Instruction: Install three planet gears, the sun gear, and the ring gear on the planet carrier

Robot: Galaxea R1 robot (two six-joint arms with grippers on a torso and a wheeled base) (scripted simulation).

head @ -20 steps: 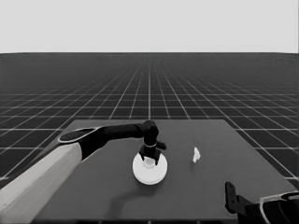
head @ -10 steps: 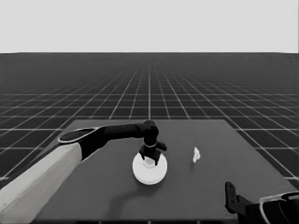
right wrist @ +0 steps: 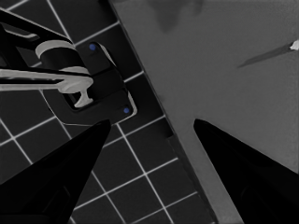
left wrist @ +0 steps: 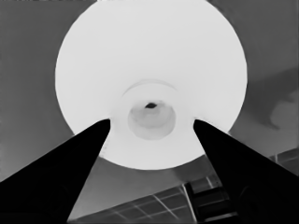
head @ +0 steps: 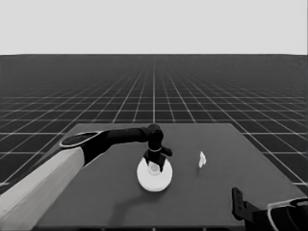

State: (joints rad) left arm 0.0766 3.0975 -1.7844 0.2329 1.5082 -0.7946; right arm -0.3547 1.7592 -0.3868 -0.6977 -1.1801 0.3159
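1. The larger round part point(head: 154, 175) lay flat at the table's point(head: 96, 202) middle.
2. My left gripper point(head: 155, 161) hung over its hub, fingers point(left wrist: 70, 172) spread wide, grasping nothing.
3. My right gripper point(right wrist: 149, 140) waited, fingers apart, at the near right corner.
4. A thin white piece point(head: 202, 159) lay well apart to the right.

The left arm point(head: 72, 163) is pale grey along its long rear section and black toward the wrist. Its gripper point(left wrist: 152, 140) ends in two long, pointed black fingers point(left wrist: 70, 168). The right gripper point(right wrist: 152, 135) has the same dark wedge-shaped fingers.

Larger round part point(left wrist: 151, 60), left gripper point(left wrist: 152, 122) fingers point(left wrist: 70, 168) spread above it
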